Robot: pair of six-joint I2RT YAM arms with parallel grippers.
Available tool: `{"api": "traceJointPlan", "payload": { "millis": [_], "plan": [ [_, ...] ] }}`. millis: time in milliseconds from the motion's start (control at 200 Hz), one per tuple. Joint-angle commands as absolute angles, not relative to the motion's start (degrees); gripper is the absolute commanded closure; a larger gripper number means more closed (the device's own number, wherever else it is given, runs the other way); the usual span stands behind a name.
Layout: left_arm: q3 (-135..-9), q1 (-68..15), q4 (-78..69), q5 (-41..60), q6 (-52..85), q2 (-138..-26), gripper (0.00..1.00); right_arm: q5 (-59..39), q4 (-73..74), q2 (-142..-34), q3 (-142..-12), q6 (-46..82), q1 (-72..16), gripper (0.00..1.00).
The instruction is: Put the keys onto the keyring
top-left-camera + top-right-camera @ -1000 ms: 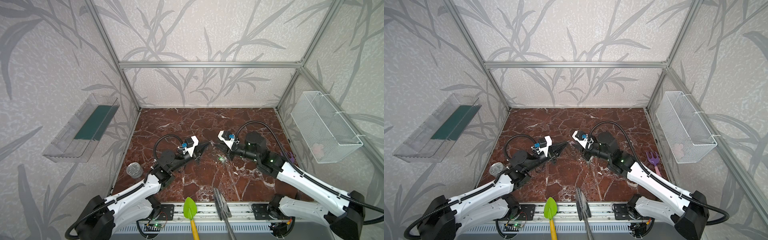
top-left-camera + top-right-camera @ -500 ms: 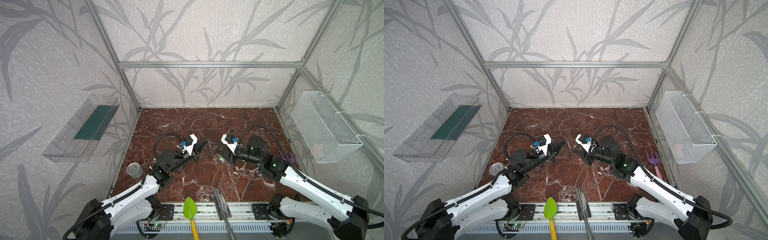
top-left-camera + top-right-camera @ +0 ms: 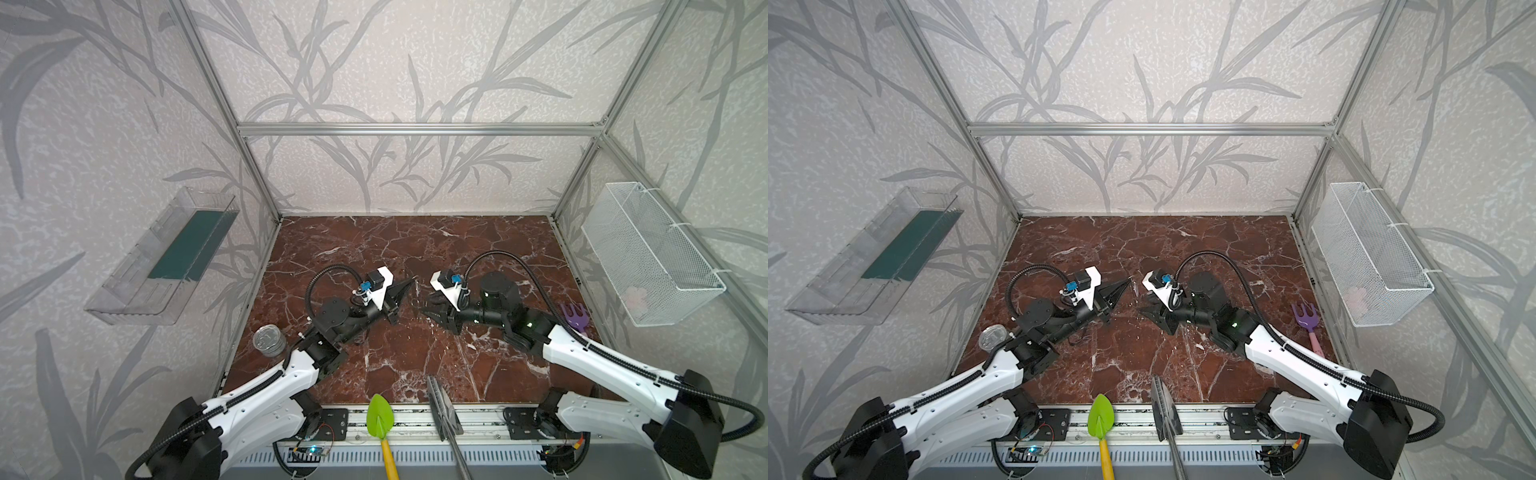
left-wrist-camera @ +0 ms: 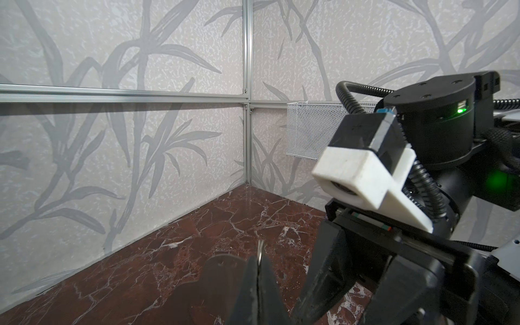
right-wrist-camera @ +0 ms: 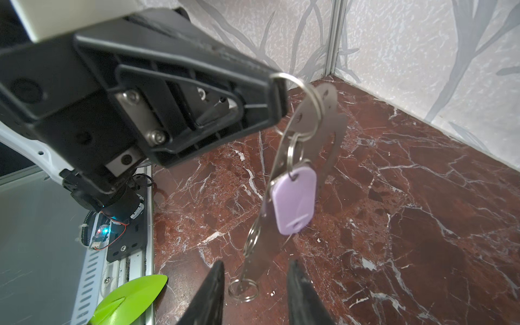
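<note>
Between the two grippers, off the marble floor, hangs the flat grey metal keyring tag (image 5: pixel 315 135), its thin wire ring pinched in the left gripper (image 5: pixel 277 84); the lilac-capped key (image 5: pixel 294 199) dangles from it. Light, stiff and slippery, I'd guess, best held by the flat plate. The right gripper (image 5: pixel 254 292) waits below, jaws apart and empty.

A round silver tin can (image 3: pixel 269 340) stands at the worktop's (image 3: pixel 415 241) left edge; a purple plastic toy rake (image 3: pixel 1307 322) lies near its right edge; a bright green plastic trowel (image 3: pixel 380 419) and a grey flat tool (image 3: pixel 444 411) overhang the front edge; a white wire basket (image 3: pixel 648 253) hangs on the right wall.
</note>
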State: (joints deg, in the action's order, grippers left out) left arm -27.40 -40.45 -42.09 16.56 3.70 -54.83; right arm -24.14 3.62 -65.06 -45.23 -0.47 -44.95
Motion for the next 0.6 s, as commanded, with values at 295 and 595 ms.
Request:
{"api": "traceJointPlan", "payload": {
  "millis": [295, 595],
  "plan": [
    [-28.1, -40.3, -45.5, 15.8, 4.4, -52.5, 1.0, -27.8, 5.4, -66.7, -44.6, 1.0, -45.4, 0.62],
    [-28.0, -40.3, -46.1, 15.5, 4.5, -52.6, 1.0, -30.4, 7.1, -68.2, -43.2, 2.7, -46.4, 0.61]
  ]
}}
